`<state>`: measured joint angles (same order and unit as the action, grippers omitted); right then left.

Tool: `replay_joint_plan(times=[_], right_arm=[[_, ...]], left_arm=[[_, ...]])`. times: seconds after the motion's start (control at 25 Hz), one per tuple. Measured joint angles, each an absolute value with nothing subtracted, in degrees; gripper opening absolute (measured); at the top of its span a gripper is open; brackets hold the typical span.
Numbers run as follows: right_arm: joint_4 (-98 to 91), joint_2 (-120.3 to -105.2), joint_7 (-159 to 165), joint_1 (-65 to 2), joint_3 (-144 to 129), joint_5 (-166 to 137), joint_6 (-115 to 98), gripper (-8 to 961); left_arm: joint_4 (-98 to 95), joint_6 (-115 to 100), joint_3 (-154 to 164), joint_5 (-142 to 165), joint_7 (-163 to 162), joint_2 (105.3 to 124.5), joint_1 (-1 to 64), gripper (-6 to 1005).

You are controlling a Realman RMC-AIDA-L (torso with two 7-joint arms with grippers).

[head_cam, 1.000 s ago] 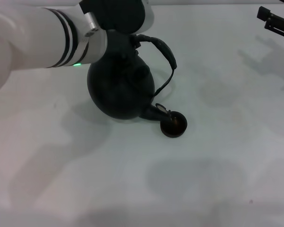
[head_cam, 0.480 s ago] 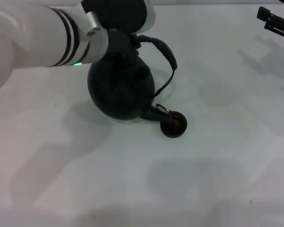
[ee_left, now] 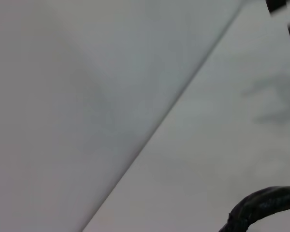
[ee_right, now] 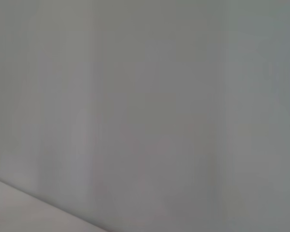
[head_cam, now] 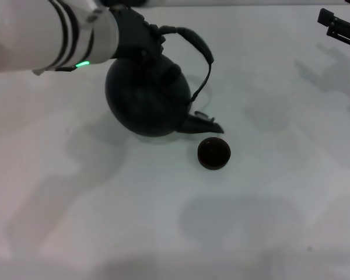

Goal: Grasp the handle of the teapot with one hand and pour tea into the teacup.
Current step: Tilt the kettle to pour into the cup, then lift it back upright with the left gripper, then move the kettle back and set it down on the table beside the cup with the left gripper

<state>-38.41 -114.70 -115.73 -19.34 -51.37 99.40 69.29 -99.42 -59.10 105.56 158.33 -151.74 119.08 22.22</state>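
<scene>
Head view shows the large round matte black teapot (head_cam: pixel 147 100) left of centre on the white table (head_cam: pixel 268 221), its short spout (head_cam: pixel 203 123) pointing toward the tiny round dark teacup (head_cam: pixel 213 153). The spout tip is close to the cup but beside it, not above its opening. The arched black handle (head_cam: pixel 197 49) stands over the pot, and the left gripper (head_cam: pixel 135 36) is at the handle's far end, seemingly gripping it; whether its fingers press on the hoop cannot be told, because the wrist hides them. The left wrist view shows only a piece of the dark hoop.

The main risk is judged to be spilling. If the pot tilts again from this place, tea would fall on the table next to the cup. A swinging spout could also knock the light cup over. If the grip on the thin hoop is loose, the heavy pot may rotate or slip.

The right gripper (head_cam: pixel 340 27) is parked at the far right edge, and its fingers are wide open and empty.
</scene>
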Motion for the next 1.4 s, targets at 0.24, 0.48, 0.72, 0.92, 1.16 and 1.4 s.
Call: replay_joint_plan(times=[0.24, 0.48, 0.72, 0.92, 1.16, 1.4], right_arm=[[-38.50, -114.70, -115.70, -19.56, -51.26, 99.32, 69.00, 786], [-38.50, -114.70, -115.60, -20.02, -51.23, 99.24, 68.10, 785], [-38.46, -114.70, -115.63, -20.04, -51.23, 99.22, 67.94, 785], [-38.43, -114.70, -115.31, -20.02, -51.42, 99.22, 68.01, 785], [-38.36, -114.70, -115.10, -19.46, -51.75, 99.22, 68.17, 785], [-37.83, -114.70, -114.55, -19.10, -51.80, 99.23, 68.19, 785]], left_arm=[[-99.76, -57.85, 102.35, 151.60, -150.79, 118.96, 20.16, 125], [-99.80, -56.29, 97.87, 141.64, -145.71, 118.91, 15.59, 125], [-98.15, -51.87, 93.52, 129.07, -132.57, 118.93, 8.42, 127], [-93.59, -49.00, 92.70, 121.95, -120.67, 119.04, 5.38, 126], [-85.08, -47.55, 88.95, 109.32, -107.44, 118.89, 4.15, 126], [-75.15, -50.11, 84.13, 92.79, -89.21, 118.83, 3.37, 126]])
